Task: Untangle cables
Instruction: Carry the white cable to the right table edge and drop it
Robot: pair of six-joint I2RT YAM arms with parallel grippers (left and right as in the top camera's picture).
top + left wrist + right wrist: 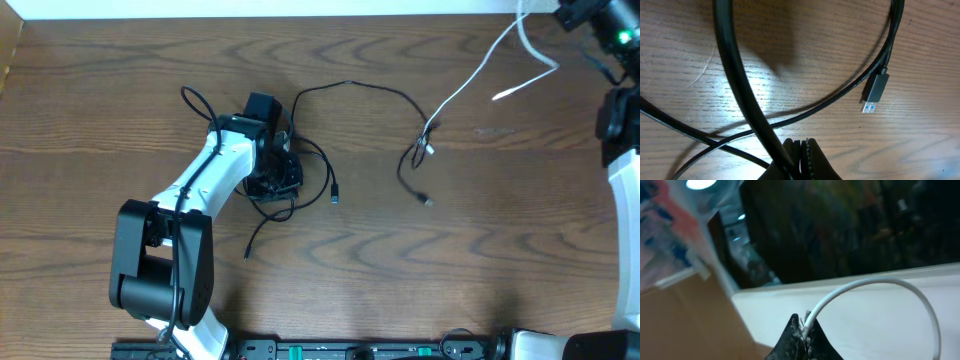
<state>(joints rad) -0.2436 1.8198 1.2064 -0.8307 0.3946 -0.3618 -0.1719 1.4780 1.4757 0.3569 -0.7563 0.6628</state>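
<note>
Down on the wooden worktop (500, 260), the left tool (800, 147) sits just left of the USB plug (875, 90), fingertips pressed together on a black cable (740, 75) that runs up and away from between them; the plug lies flat on the wood, metal end toward the robot's side, apart from the tool. Around the plug the black cables (370, 88) loop and cross; one strand curves past the plug's back end, thinner ones cross beneath the pinched cord to the plug's left. The white left arm (200, 185) lies over part of that heap and hides how the strands cross beneath it.

Up and to the right of the plug, a long black strand arcs over bare wood to a small knot (425, 150), well apart from the plug; there black cord meets the white cable (470, 72). Whether they are wound together or only touch cannot be told from above. From the knot the white cable climbs toward the far right corner, the point farthest from the plug, into the right tool (802, 325); that tool pinches it between closed fingertips, and the cord springs out in a high arch. A free white end (510, 92) shows right of the knot; lying or hanging, it cannot be told.
</note>
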